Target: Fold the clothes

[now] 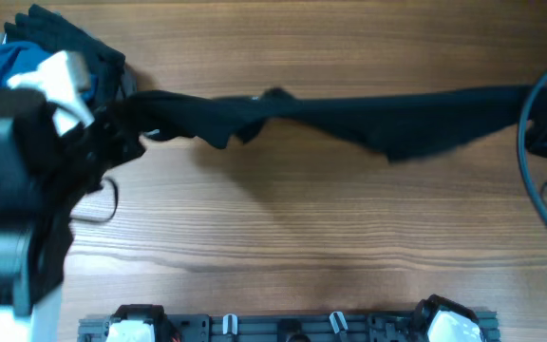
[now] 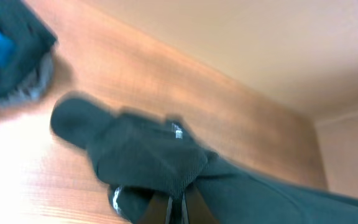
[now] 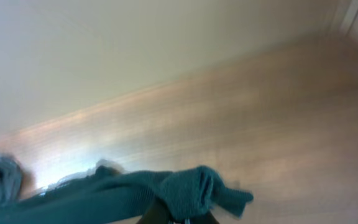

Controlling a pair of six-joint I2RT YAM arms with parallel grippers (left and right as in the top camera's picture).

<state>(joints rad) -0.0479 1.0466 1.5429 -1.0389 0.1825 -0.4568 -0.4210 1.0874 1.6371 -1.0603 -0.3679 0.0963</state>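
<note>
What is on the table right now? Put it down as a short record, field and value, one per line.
table: wooden
black shirt: pulled out into one long narrow band across the table, from left to right
left gripper: shut on the shirt's left end, cloth bunched over the fingers
right gripper: shut on the shirt's right end
pile of clothes: blue and black pieces heaped at the far left corner
folding: not yet begun, no fold in the shirt
</note>
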